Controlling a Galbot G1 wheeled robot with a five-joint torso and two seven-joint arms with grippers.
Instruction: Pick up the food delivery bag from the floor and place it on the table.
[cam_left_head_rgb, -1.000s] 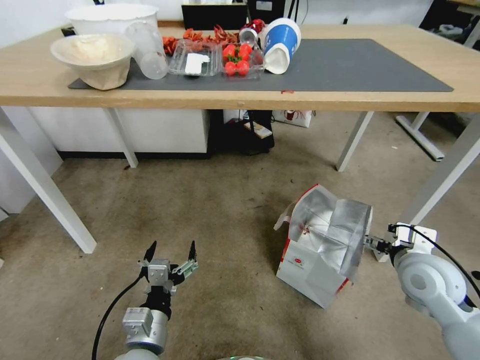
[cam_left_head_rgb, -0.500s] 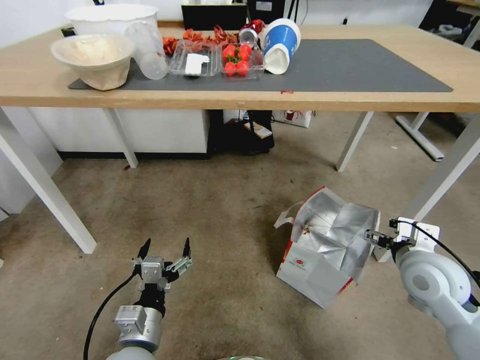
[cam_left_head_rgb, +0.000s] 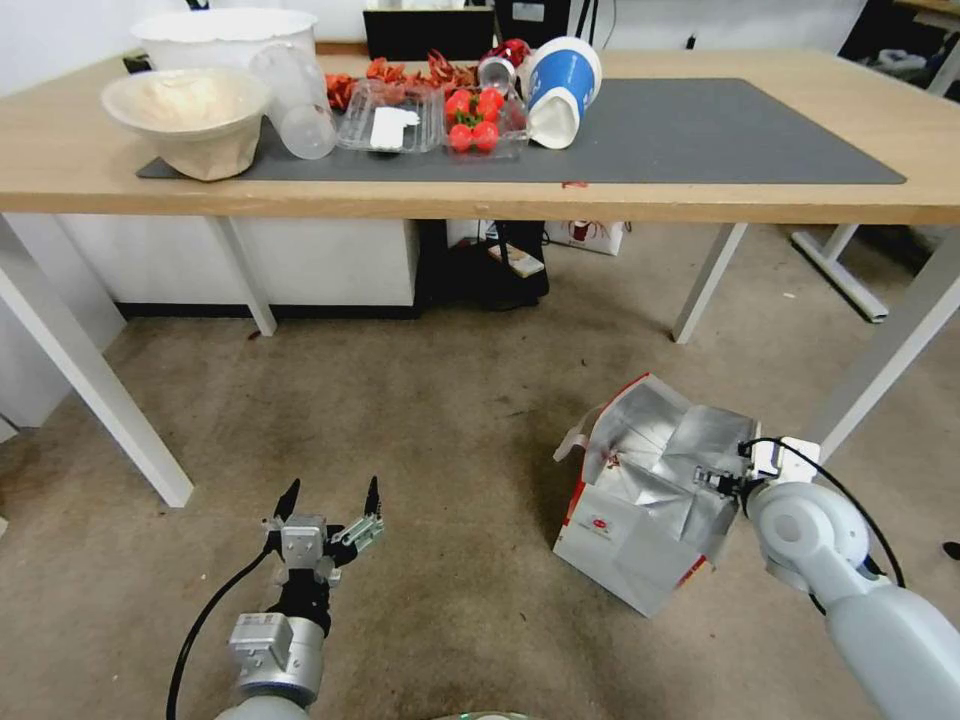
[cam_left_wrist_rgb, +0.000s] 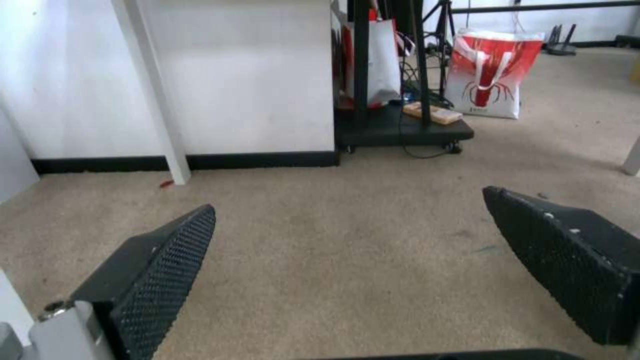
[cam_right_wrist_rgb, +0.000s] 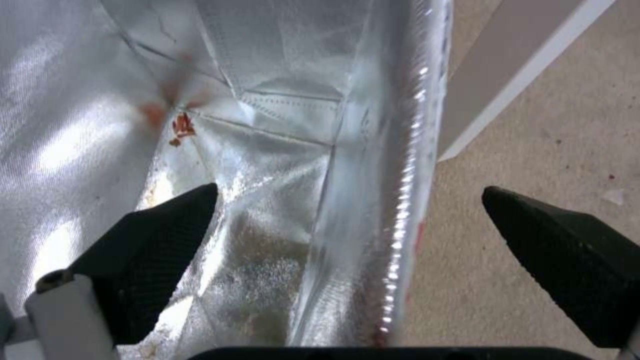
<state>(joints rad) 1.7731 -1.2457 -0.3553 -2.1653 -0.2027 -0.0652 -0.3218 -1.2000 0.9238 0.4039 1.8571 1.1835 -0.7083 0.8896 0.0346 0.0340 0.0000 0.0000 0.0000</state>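
Observation:
The food delivery bag (cam_left_head_rgb: 625, 530), white with red trim and a small red logo, stands open on the floor (cam_left_head_rgb: 430, 420) at the right, tilted, its silver lining facing up. My right gripper (cam_left_head_rgb: 718, 478) is open at the bag's right rim. In the right wrist view the gripper (cam_right_wrist_rgb: 350, 190) straddles the foil side wall (cam_right_wrist_rgb: 373, 150), one finger inside the bag and one outside over the carpet. My left gripper (cam_left_head_rgb: 333, 487) hangs open low over bare floor at the lower left, well apart from the bag, with nothing inside (cam_left_wrist_rgb: 350, 200). The light-wood table (cam_left_head_rgb: 300, 195) with its dark grey mat (cam_left_head_rgb: 700, 130) spans the far side.
White table legs (cam_left_head_rgb: 100, 390) (cam_left_head_rgb: 880, 350) stand at both sides, the right one just behind the bag. A bowl (cam_left_head_rgb: 190, 115), a tray of red fruit (cam_left_head_rgb: 478, 120) and a blue-white cup (cam_left_head_rgb: 560, 88) crowd the mat's left part. A black cart (cam_left_wrist_rgb: 400, 127) and a red-white bag (cam_left_wrist_rgb: 490, 75) sit under the table.
The bag's raised right wall has dropped lower. My right gripper has moved left, onto the bag's rim. The left arm shifted slightly left, then stayed still.

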